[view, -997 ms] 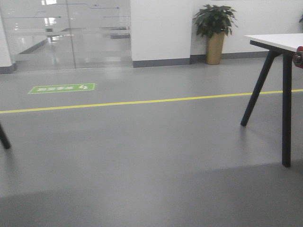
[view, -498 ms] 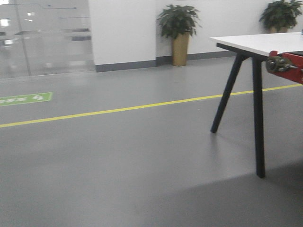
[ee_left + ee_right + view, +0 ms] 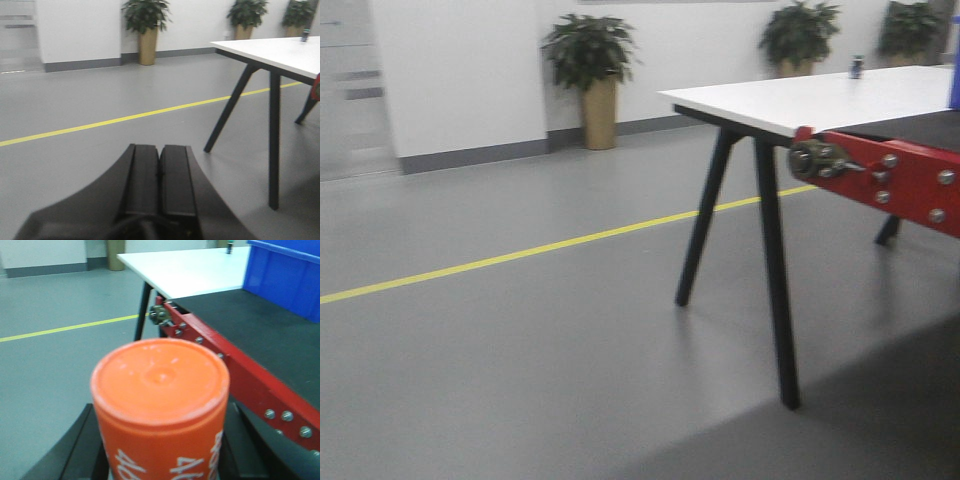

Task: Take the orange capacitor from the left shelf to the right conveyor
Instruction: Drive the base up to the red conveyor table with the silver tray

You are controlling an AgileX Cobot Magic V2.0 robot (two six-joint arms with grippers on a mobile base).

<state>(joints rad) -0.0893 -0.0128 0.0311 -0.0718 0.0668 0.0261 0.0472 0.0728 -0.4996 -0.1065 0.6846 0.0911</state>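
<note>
- orange capacitor [image 3: 161, 405]: lower centre of the right wrist view, standing upright in the grasp. its long axis runs from the bottom edge up toward the camera, with the flat round top facing the lens. part of the white "4680" print shows on its side at the bottom edge.
- right gripper [image 3: 160, 460]: clenched on the orange capacitor, with one black finger [image 3: 82, 450] showing at its lower left and the other at its lower right.
- right conveyor [image 3: 235, 367]: a red bolted frame with a dark textured belt, running from upper centre to lower right of the right wrist view. it lies to the right of the capacitor, which does not rest on the belt. in the front view its red end sits at the right edge [image 3: 905, 180].
- blue bin [image 3: 285, 277]: upper right, at the far side of the belt.
- white table [image 3: 820, 98]: upper right of the front view, on dark splayed legs, behind the conveyor.
- left gripper [image 3: 160, 150]: lower centre of the left wrist view, its two black jaws pressed together with nothing between them.
- yellow floor line [image 3: 520, 255]: crosses the grey floor diagonally.
</note>
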